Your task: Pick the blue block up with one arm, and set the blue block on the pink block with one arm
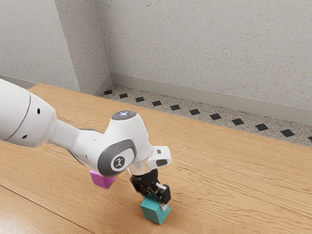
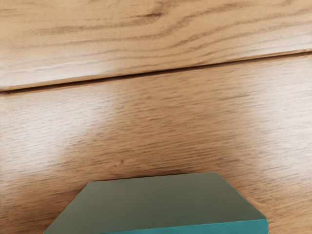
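The hand (image 1: 160,201) sits low over the blue block (image 1: 153,212), right at the block's upper edge. I cannot tell whether it is closed on the block or only poised around it. The block (more teal than blue in these renders) appears to rest on the tabletop (image 1: 234,165) near the front edge of the exterior view. In the wrist view its top face (image 2: 161,204) lies directly under the hand, with bare wood grain beyond it.

The pink block (image 1: 103,180) stands near, toward the exterior view's left, partly hidden behind the arm's wrist joint. The two blocks are apart, not touching.

The step in hand looks like the grasp itself. To do it well, the hand should be far enough down that its grip lands on the block's flat sides rather than the top corners, and it should be centred so the block does not twist as it closes. The block looks turned at an angle to the tabletop's planks, so the hand's turn should match its faces.

The lift should then go straight up, high enough to clear the pink block's top before any sideways travel. The carry is short, so a slow, level move and a gentle descent square onto the pink block should keep the stack from tipping.
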